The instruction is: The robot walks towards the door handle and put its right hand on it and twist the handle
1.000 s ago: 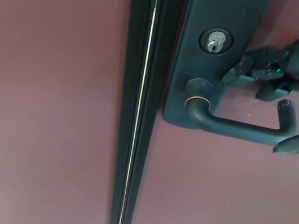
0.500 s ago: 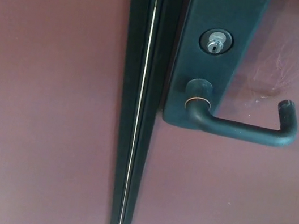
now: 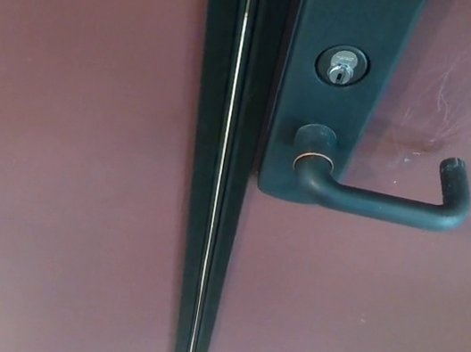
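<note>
The right hand, which reached in beside the handle a second ago and showed only as a dark tip at the top right corner half a second ago, is now gone from the head view, so its fingers cannot be judged. The left hand is out of view as well. The whole picture has shifted only a hair between frames; the door parts sit where they did.

The door handle [image 3: 376, 200] is a black lever that runs level to the right from its round hub and ends in a short upturned tip [image 3: 453, 172]. Nothing touches it. The hub shows a thin copper-coloured ring where the finish is worn. It is fixed to the lower part of a tall black plate [image 3: 350, 33], which also carries a silver keyhole [image 3: 341, 67] just above the hub. The plate is mounted on a dark red door [image 3: 356, 323], faintly scuffed near the lever tip. Left of the plate a black vertical seam [image 3: 211, 226] with a thin bright line divides this door from another dark red panel [image 3: 58, 155].
</note>
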### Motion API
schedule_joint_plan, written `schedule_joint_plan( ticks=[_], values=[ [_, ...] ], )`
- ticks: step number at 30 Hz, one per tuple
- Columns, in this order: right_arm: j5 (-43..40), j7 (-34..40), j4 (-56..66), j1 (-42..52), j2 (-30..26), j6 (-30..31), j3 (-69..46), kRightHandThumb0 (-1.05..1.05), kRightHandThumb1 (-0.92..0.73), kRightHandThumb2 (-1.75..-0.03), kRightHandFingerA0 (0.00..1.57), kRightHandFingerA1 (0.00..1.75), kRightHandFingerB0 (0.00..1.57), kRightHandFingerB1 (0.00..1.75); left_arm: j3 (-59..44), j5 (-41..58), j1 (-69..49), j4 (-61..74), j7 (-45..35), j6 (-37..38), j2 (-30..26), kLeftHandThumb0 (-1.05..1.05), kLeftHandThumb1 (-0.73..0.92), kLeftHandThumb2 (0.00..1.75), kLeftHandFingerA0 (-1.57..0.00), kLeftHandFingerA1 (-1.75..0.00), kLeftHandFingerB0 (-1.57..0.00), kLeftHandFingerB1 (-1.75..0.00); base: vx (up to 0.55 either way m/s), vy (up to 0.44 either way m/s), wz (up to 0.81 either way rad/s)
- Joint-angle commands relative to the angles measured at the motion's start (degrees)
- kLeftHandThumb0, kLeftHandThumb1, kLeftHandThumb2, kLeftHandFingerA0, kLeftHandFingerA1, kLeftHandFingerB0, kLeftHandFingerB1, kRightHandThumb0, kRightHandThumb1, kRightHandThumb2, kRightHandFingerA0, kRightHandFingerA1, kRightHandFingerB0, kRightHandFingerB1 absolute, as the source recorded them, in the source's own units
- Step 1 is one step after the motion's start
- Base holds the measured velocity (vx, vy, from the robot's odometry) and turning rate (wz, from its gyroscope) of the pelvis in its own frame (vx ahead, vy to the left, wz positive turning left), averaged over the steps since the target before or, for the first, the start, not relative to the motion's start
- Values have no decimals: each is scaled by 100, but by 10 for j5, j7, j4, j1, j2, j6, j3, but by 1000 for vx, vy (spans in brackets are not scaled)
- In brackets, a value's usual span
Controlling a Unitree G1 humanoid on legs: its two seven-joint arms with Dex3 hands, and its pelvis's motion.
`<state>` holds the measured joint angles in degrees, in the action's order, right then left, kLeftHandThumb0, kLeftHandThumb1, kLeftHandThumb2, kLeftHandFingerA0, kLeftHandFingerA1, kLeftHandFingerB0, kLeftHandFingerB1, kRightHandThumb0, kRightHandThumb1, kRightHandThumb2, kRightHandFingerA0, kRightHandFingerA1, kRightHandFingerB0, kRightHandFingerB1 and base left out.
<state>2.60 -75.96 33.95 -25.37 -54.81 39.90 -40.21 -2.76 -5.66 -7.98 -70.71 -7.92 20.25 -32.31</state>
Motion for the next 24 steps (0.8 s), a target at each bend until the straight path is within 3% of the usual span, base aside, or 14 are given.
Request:
schedule_joint_plan(
  ticks=[1, 2, 3, 5, 8, 9, 12, 16, 17, 19, 21, 22, 23, 24],
  values=[
    [-167, -144, 32, 335, 244, -95, -432, -34, -23, -87, 8, 51, 7, 49, -2, -1, -14, -8, -5, -2, 2, -12, 72, 62, -42, -42, -36, -38, 0, 0, 0],
    [-143, -121, 16, 388, 286, -143, -392, -34, -23, -87, 8, 51, 7, 49, 0, -3, -14, -8, -5, -1, 4, -12, 72, 62, -42, -42, -36, -38, 0, 0, 0],
    [-120, -96, 6, 417, 307, -183, -363, -71, -54, -57, 23, 34, 22, 29, 0, -3, -14, -9, -5, -1, 5, -12, 72, 62, -42, -42, -36, -38, 0, 0, 0],
    [-74, -41, -15, 460, 333, -255, -305, -71, -54, -57, 24, 34, 22, 29, -4, 1, -15, -9, -8, 0, 6, -12, 72, 62, -42, -42, -36, -38, 0, 0, 0],
    [-82, -26, -16, 476, 335, -268, -298, -71, -54, -57, 24, 34, 22, 29, -4, 2, -15, -9, -9, 0, 6, -12, 72, 62, -42, -42, -36, -38, 0, 0, 0],
    [32, 81, -84, 509, 341, -305, -146, -74, -57, -58, 25, 34, 22, 28, -6, 3, -13, -8, -6, -1, 7, -12, 72, 62, -42, -42, -36, -38, 0, 0, 0],
    [99, 150, -131, 527, 325, -306, -57, -74, -57, -58, 25, 34, 21, 28, -5, 2, -8, -8, -5, -3, 9, -12, 72, 62, -42, -42, -36, -38, 0, 0, 0],
    [202, 271, -294, 487, 273, -280, 107, -71, -58, -58, 24, 33, 19, 28, -10, 6, -7, -11, -6, -4, 8, -12, 72, 62, -41, -42, -36, -38, 0, 0, 0],
    [224, 314, -401, 441, 264, -287, 158, -75, -49, -80, 17, 42, 13, 37, -11, 7, -6, -12, -5, -4, 8, -12, 72, 62, -41, -41, -36, -37, 0, 0, 0],
    [225, 347, -512, 396, 262, -309, 191, -74, -61, -59, 24, 33, 18, 27, -10, 5, -4, -12, -4, -5, 8, -12, 72, 62, -41, -41, -36, -37, 0, 0, 0],
    [229, 376, -591, 362, 262, -323, 215, -78, -63, -60, 23, 33, 18, 27, -11, 6, -1, -11, -4, -5, 9, -12, 72, 62, -41, -41, -36, -37, 0, 0, 0],
    [235, 399, -646, 336, 266, -325, 232, -83, -53, -84, 17, 42, 14, 37, -8, 3, 1, -10, -3, -6, 9, -12, 72, 62, -41, -41, -36, -38, 0, 0, 0],
    [235, 409, -665, 328, 268, -325, 238, -82, -66, -61, 23, 33, 17, 27, -7, 3, 2, -9, -4, -7, 8, -12, 72, 62, -40, -41, -36, -37, 0, 0, 0],
    [235, 419, -685, 319, 271, -325, 244, -82, -66, -61, 23, 33, 17, 27, -7, 2, 4, -9, -4, -8, 8, -12, 72, 62, -40, -41, -36, -37, 0, 0, 0]
  ],
)
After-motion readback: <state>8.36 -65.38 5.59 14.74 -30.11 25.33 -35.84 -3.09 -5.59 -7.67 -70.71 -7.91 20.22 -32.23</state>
